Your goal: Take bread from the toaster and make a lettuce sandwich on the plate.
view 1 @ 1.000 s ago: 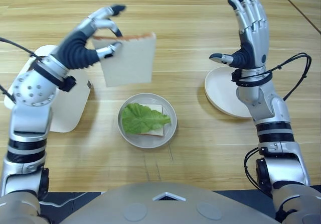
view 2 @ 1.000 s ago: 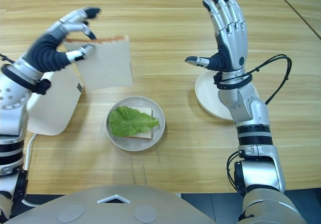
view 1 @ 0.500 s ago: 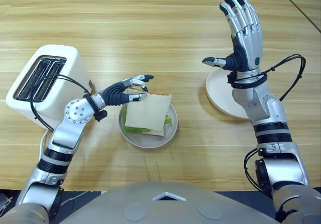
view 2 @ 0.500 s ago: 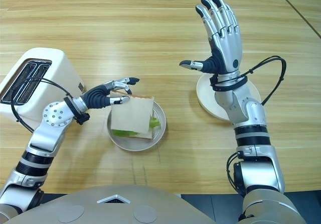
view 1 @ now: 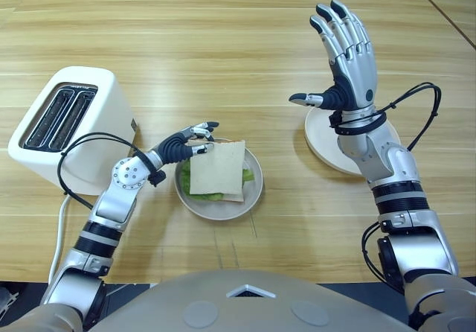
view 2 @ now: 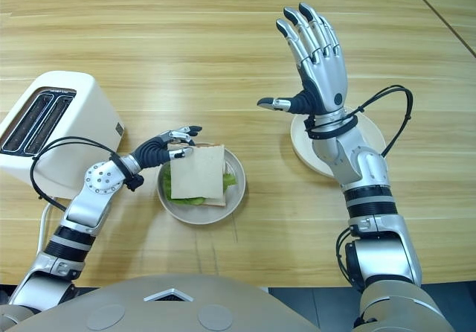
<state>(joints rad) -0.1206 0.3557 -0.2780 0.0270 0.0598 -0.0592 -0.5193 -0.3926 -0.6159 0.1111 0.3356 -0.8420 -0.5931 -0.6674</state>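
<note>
A white bread slice (view 1: 218, 167) is held tilted over the green lettuce (view 1: 248, 176) in the small grey plate (view 1: 216, 214) at the table's middle. My left hand (view 1: 190, 140) sits at the plate's upper left, with its fingertips (view 1: 202, 148) pinched on the slice's far left corner. The white toaster (view 1: 74, 123) stands at the left, its two slots dark. Over at the right, my right hand (view 1: 346, 56) is held up with fingers spread and nothing in it, above a bare white plate (view 1: 320, 149).
The toaster's white cable (view 1: 63, 198) runs down toward the table's front edge on the left. Bare wooden table stretches behind both plates and in front of them.
My left hand has lowered the bread slice until it is just over the lettuce, still at a tilt. The raised right hand has drifted a little to the left.
</note>
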